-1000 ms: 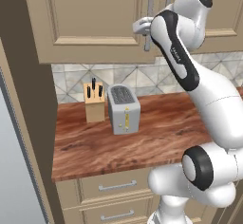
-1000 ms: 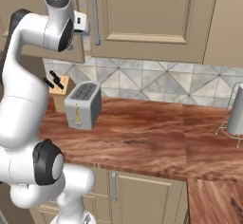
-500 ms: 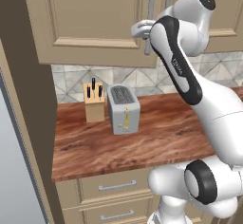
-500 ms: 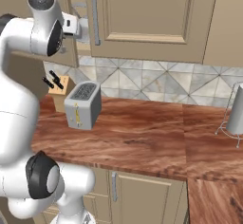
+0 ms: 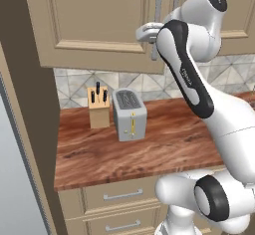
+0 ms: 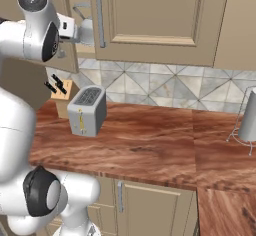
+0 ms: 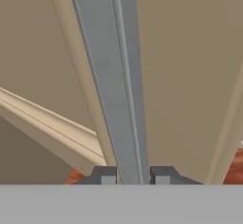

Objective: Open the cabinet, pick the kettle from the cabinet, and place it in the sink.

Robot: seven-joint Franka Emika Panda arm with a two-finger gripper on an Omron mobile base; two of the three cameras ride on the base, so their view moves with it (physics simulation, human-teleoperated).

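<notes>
Knife block (image 5: 98, 107) left of toaster (image 5: 129, 114), below cabinet (image 5: 94, 20).

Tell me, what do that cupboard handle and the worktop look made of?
The handle in the claw looks like brushed metal: even silver-grey with a dull sheen. The worktop looks like polished reddish-brown wood, judging by its streaky grain, though it could be a laminate.

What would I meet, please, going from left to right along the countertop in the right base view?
Knife block → toaster → bare stretch of wooden countertop → grey cylindrical object on a wire stand at the right edge.
</notes>
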